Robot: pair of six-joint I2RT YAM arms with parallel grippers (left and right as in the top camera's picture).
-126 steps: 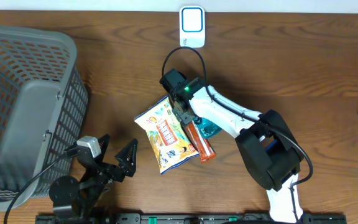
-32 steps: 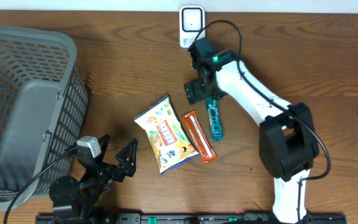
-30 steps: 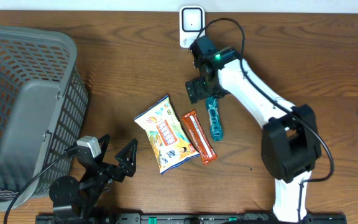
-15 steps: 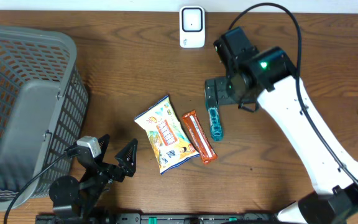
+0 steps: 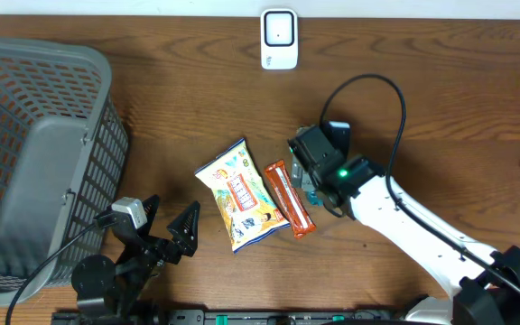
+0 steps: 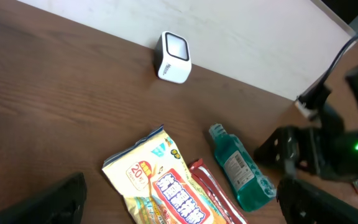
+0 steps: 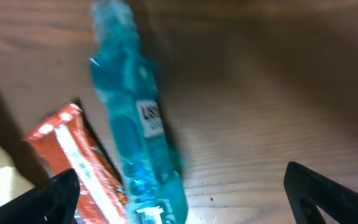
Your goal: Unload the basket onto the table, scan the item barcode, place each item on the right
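Teal bottle (image 7: 132, 130) flat beside red bar (image 5: 289, 199) under right hand (image 7: 182, 186), fingers apart; left hand (image 6: 182, 186) likewise.

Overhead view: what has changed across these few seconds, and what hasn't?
The right end effector left the items, moved out to the scanner, then swung back toward the robot. It now hangs open over the blue bottle, which lies on the table beside the orange bar, not held. The snack bag, basket, scanner and left end effector stayed put.
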